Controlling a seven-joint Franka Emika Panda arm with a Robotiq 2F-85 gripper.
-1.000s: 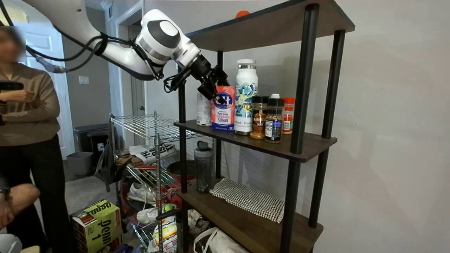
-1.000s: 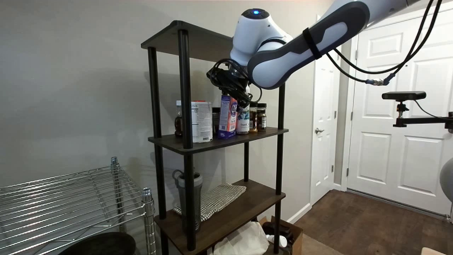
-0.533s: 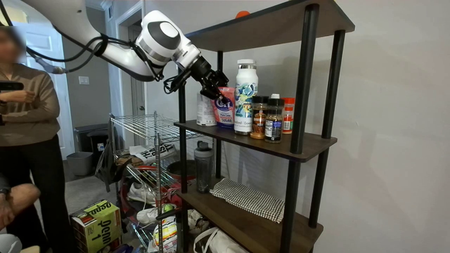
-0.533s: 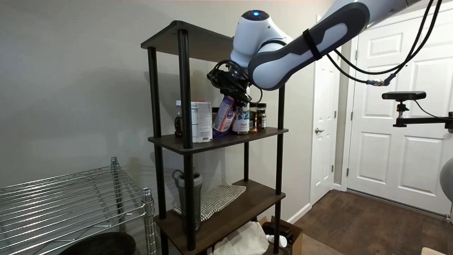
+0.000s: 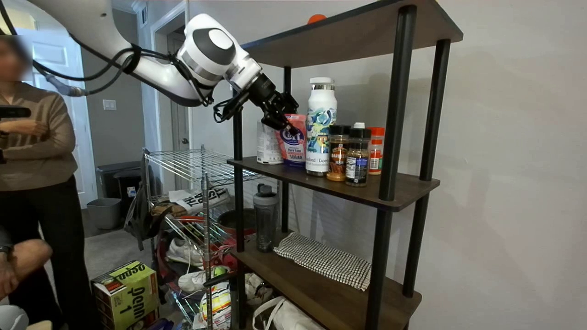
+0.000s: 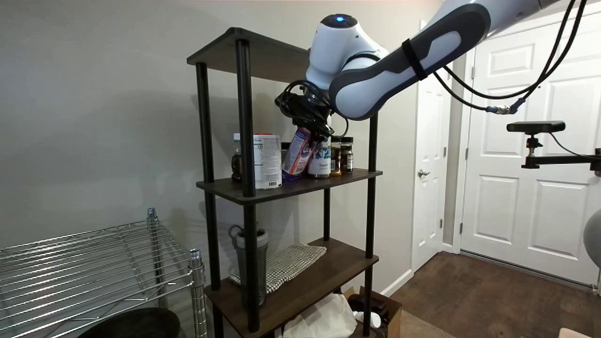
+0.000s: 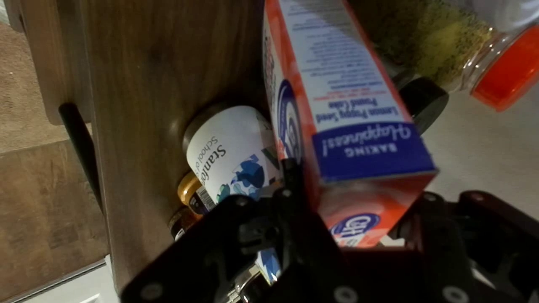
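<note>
My gripper (image 5: 288,121) is shut on the upper part of a red, white and blue sugar carton (image 5: 292,146) on the middle shelf. In the wrist view one black finger (image 7: 294,181) presses the carton's logo face; the opposite finger is mostly hidden behind the carton (image 7: 362,139). The carton leans, its top tipped towards the white patterned bottle (image 6: 320,162), its blue base still at the shelf. That bottle (image 5: 322,114) stands upright beside it. A white canister (image 6: 267,162) is on the carton's opposite side.
Spice jars (image 5: 337,158) stand past the bottle. A red-lidded jar (image 7: 509,69) is close behind the carton in the wrist view. The top shelf (image 5: 353,36) overhangs the gripper, and black posts (image 5: 396,101) frame the unit. A wire rack (image 6: 103,263) stands alongside.
The jaws have closed on the carton, which has gone from upright to leaning, its base shifted towards the canister. Over the last half second almost nothing has moved.
</note>
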